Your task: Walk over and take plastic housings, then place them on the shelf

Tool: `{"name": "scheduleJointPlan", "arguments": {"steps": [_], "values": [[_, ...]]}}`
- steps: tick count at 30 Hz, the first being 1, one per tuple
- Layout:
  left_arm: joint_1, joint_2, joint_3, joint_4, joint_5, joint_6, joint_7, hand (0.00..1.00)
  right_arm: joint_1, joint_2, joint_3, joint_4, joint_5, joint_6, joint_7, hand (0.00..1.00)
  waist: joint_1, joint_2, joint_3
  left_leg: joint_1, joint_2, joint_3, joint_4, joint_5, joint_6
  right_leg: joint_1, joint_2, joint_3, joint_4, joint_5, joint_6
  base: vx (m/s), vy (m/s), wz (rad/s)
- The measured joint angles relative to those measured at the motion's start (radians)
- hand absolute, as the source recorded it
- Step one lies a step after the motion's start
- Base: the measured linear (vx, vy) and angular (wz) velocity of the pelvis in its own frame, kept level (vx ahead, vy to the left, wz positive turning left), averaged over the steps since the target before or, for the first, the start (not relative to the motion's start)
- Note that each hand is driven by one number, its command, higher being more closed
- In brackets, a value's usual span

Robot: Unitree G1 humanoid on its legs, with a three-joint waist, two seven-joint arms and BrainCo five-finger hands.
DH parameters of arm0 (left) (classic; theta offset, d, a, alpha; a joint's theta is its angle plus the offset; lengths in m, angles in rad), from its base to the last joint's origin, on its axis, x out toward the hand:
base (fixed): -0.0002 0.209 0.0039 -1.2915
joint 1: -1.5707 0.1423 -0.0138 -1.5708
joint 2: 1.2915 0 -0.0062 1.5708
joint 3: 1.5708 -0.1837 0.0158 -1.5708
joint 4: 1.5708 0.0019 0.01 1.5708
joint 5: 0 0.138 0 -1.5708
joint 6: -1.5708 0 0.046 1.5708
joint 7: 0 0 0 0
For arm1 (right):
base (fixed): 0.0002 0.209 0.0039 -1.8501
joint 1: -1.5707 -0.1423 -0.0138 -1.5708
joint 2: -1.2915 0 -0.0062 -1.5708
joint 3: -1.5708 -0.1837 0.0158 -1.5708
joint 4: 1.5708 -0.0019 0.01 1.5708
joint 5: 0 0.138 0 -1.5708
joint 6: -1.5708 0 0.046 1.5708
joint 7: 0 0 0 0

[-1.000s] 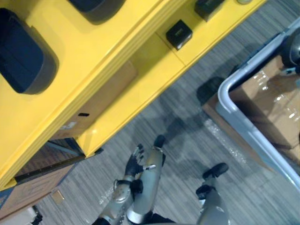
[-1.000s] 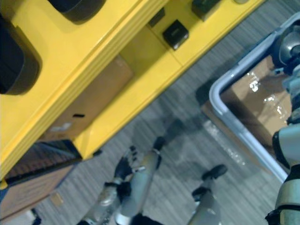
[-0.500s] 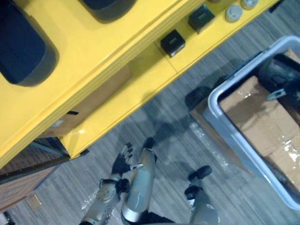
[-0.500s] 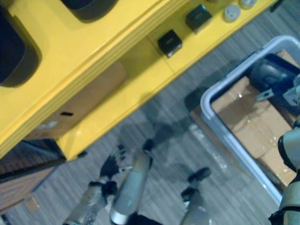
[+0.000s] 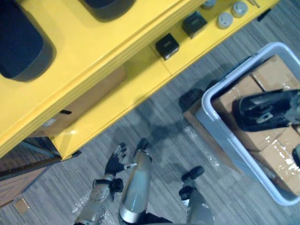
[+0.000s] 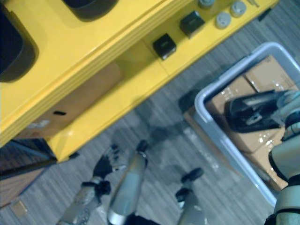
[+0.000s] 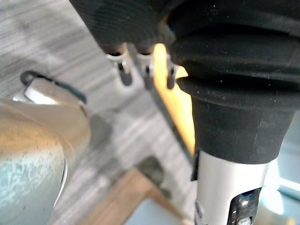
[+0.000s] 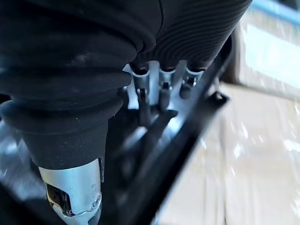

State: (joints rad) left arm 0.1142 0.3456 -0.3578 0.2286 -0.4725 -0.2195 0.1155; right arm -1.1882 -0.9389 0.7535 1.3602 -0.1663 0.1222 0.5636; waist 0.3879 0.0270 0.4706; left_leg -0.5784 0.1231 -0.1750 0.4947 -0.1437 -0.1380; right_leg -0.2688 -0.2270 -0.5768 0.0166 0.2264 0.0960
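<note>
A black plastic housing [image 5: 262, 111] lies in a grey bin [image 5: 212, 129] at the right. My right hand [image 6: 289, 99] is at its right end, with the fingers [image 8: 161, 91] open at the housing's dark rim [image 8: 154, 154]. My left hand [image 5: 114, 164] hangs low over the floor with its fingers spread and holds nothing. The yellow shelf [image 5: 117, 56] runs across the upper left. Two more dark housings [image 5: 21, 44] [image 5: 105, 5] lie on its top level.
Taped cardboard boxes [image 5: 234, 96] fill the bin. Two small black boxes [image 5: 167, 46] [image 5: 194, 23] and round grey parts [image 5: 224, 19] sit on a lower yellow ledge. A cardboard box [image 5: 89, 101] stands under the shelf. Grey striped floor [image 5: 164, 136] lies between shelf and bin.
The camera has swung toward the bin, which now shows almost whole. The housing sits nearer the bin's middle. My left hand still hangs open.
</note>
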Motion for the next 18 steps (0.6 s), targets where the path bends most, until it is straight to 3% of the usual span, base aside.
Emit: {"name": "scheduleJointPlan", "arguments": {"steps": [4,5,6,9,11,12,15,18], "values": [[-0.004,-0.003,-0.018,0.060,0.000,-0.035,0.025,0.00,0.020,0.019,-0.037,-0.017,-0.092,-0.062,-0.156,0.00,-0.017,0.000,0.000,-0.013,0.002,0.004,0.000,0.002,0.000,-0.016,0.000,0.003,0.002,0.001,0.001,-0.04,0.043,-0.03],[-0.009,-0.005,-0.018,0.069,0.000,-0.036,0.036,0.00,0.034,0.024,-0.044,-0.022,-0.117,-0.077,-0.236,0.00,-0.018,0.000,0.000,-0.014,0.002,0.004,0.000,0.003,0.000,-0.018,0.000,0.003,0.002,0.001,0.001,-0.04,0.055,0.01],[-0.009,-0.006,-0.018,0.069,0.000,-0.038,0.040,0.00,0.039,0.029,-0.047,-0.023,-0.123,-0.079,-0.270,0.00,-0.019,0.000,0.000,-0.013,0.003,0.004,0.000,0.003,0.000,-0.018,0.000,0.003,0.002,0.001,0.001,-0.03,0.051,-0.02],[-0.008,-0.022,-0.019,0.071,0.003,-0.064,0.060,0.00,0.049,0.034,-0.075,-0.067,-0.122,-0.080,-0.475,0.00,-0.023,0.000,0.000,-0.014,0.004,0.009,0.000,0.003,0.000,-0.024,0.000,0.008,0.003,0.002,0.002,-0.03,0.056,-0.05],[-0.008,-0.052,-0.019,0.071,0.009,-0.077,0.075,0.00,0.050,0.035,-0.101,-0.119,-0.116,-0.075,-0.657,0.00,-0.031,0.000,0.000,-0.009,0.005,0.014,0.001,0.003,0.000,-0.024,-0.001,0.012,0.004,0.002,0.002,-0.03,0.049,-0.05],[-0.008,-0.055,-0.020,0.071,0.010,-0.079,0.078,0.00,0.050,0.035,-0.117,-0.136,-0.112,-0.075,-0.696,0.00,-0.035,0.000,0.000,-0.008,0.005,0.015,0.002,0.003,0.000,-0.024,-0.001,0.013,0.005,0.002,0.002,-0.03,0.058,-0.04],[-0.005,-0.084,-0.038,0.076,0.014,-0.084,0.091,0.00,0.075,0.036,-0.211,-0.250,-0.061,-0.093,-0.889,0.00,-0.063,0.000,0.000,0.014,0.007,0.032,0.000,0.002,0.000,-0.022,-0.006,0.033,0.015,0.002,0.002,-0.03,0.070,-0.12],[-0.002,-0.118,-0.038,0.074,0.024,-0.091,0.105,0.00,0.204,0.053,-0.373,-0.432,-0.003,-0.126,-1.014,0.00,-0.104,-0.002,-0.002,0.054,0.013,0.061,0.002,-0.008,0.007,-0.005,-0.012,0.061,0.034,-0.006,-0.010,-0.04,0.073,-0.19]]}}
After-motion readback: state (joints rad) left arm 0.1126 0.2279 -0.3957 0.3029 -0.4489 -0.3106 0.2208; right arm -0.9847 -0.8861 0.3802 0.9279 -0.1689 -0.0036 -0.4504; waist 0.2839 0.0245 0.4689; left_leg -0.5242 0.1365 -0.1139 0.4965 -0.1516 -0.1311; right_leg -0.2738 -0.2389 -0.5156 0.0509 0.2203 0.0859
